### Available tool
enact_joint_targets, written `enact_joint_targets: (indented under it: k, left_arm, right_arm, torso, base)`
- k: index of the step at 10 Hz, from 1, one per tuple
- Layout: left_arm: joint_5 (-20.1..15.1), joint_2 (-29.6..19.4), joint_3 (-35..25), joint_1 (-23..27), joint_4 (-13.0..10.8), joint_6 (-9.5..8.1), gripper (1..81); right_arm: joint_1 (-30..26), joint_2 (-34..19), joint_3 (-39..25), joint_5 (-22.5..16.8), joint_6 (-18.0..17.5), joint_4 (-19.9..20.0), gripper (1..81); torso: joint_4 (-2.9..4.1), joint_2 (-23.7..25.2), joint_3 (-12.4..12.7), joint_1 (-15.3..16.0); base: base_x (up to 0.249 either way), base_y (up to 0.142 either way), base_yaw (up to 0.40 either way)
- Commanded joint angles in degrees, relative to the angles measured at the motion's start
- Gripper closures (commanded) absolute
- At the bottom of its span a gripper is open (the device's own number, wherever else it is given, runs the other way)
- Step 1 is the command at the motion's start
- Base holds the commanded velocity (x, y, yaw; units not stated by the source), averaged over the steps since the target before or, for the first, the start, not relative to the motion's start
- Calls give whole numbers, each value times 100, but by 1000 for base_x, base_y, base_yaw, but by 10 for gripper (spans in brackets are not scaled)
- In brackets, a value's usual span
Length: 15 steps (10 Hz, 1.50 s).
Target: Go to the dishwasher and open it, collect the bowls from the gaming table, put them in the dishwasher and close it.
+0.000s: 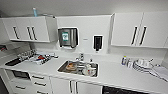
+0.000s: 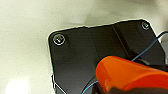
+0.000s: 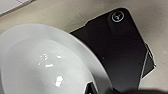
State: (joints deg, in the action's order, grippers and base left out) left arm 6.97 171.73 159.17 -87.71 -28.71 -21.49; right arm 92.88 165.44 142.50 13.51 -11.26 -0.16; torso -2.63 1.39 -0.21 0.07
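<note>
Steel sink (image 1: 62, 68) in the white counter (image 1: 112, 75) holds dishes; I see the dishwasher's (image 1: 120, 90) dark opening below right. A glossy white bowl (image 3: 45, 65) and an orange bowl (image 2: 125, 75) sit by my wrists; grips unclear.

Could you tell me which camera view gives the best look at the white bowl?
The right wrist view: the white bowl shows large there, its glossy inside and rim plain beside the robot's dark plate. The left wrist view shows an orange bowl instead, and the head view looks over the sink and counter, where I cannot pick this bowl out.
</note>
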Motion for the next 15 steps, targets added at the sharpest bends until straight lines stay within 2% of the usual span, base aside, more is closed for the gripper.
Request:
enact_joint_targets:
  k: [1, 10, 15]
  left_arm:
    - [-231, -42, 18, 250, 6, -22, 811]
    - [-240, -42, 17, 250, -3, -13, 811]
    - [-240, -51, 18, 250, -3, -13, 811]
  right_arm:
    - [-230, -43, -65, -217, 10, -81, 811]
    - [-238, -26, -65, -225, 10, -90, 811]
    - [-230, -26, -56, -226, 10, -90, 811]
  torso:
    - [0, 0, 0, 0]
    - [0, -2, 0, -7]
    - [-2, -2, 0, -7]
  base:
    - [0, 0, 0]
    - [0, 0, 0]
    - [0, 0, -210]
